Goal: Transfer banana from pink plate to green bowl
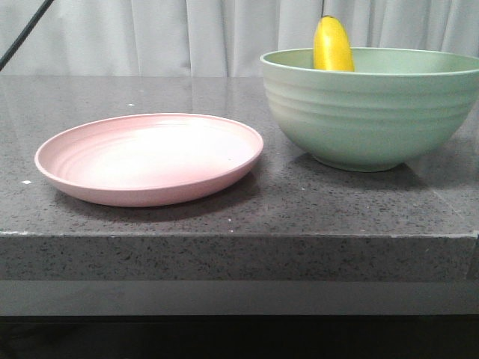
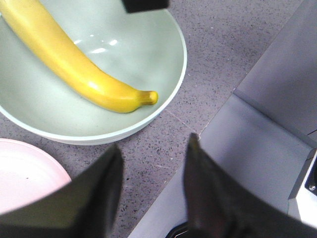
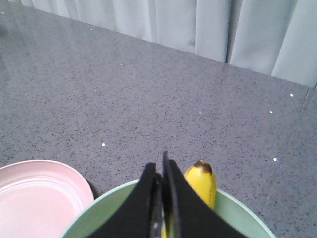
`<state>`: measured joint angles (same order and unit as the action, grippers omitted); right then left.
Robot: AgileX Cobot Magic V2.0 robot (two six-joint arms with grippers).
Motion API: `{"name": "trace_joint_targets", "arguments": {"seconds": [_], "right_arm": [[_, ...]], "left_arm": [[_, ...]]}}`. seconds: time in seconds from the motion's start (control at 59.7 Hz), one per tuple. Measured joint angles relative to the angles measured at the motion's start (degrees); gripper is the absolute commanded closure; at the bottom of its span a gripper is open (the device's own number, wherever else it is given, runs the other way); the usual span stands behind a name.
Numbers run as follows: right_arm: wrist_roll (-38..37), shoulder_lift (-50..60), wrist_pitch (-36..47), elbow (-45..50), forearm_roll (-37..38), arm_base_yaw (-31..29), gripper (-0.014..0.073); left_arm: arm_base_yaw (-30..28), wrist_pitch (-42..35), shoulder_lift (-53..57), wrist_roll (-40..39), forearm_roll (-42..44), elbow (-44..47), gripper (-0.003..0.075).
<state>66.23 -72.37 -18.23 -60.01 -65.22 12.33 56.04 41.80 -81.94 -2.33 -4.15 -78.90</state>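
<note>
No legible text, labels, brands, numbers or signs in any view: none on banana, pink plate, green bowl or table.

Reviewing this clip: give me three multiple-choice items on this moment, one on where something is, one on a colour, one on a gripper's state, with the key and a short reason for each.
1. Where does the banana lie?
A. on the pink plate
B. in the green bowl
C. on the bare table

2. What colour is the empty dish?
A. pink
B. blue
C. white

3. How does the left gripper stand?
A. shut on the banana
B. shut on the bowl's rim
C. open, holding nothing

Key:
1 B: the left wrist view shows the banana resting inside the green bowl.
2 A: in the front view the pink plate holds nothing.
3 C: its fingers stand apart over the table, nothing between them.
</note>
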Motion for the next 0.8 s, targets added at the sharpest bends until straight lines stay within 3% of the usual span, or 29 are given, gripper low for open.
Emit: {"name": "trace_joint_targets", "arguments": {"seconds": [0.101,0.302,0.486,0.804], "right_arm": [[0.0,1.55,-0.29,0.0,0.09,0.0,0.065],[0.0,6.72,-2.49,0.63,-0.53,0.0,0.0655],[0.0,16.89,-0.29,7.07,-4.24,0.0,0.0655],[0.0,38.34,1.28,23.31,-9.48,0.0,0.0655]], "left_arm": [[0.0,-0.12,0.0,0.0,0.0,0.0,0.0739],[0.0,-0.44,0.26,-0.1,2.71,0.0,0.0741],[-1.59,-2.03,4.98,-4.83,12.25,1.12,0.0741],[-7.02,-13.12,25.26,-7.45,18.2,19.38,0.0741]]}}
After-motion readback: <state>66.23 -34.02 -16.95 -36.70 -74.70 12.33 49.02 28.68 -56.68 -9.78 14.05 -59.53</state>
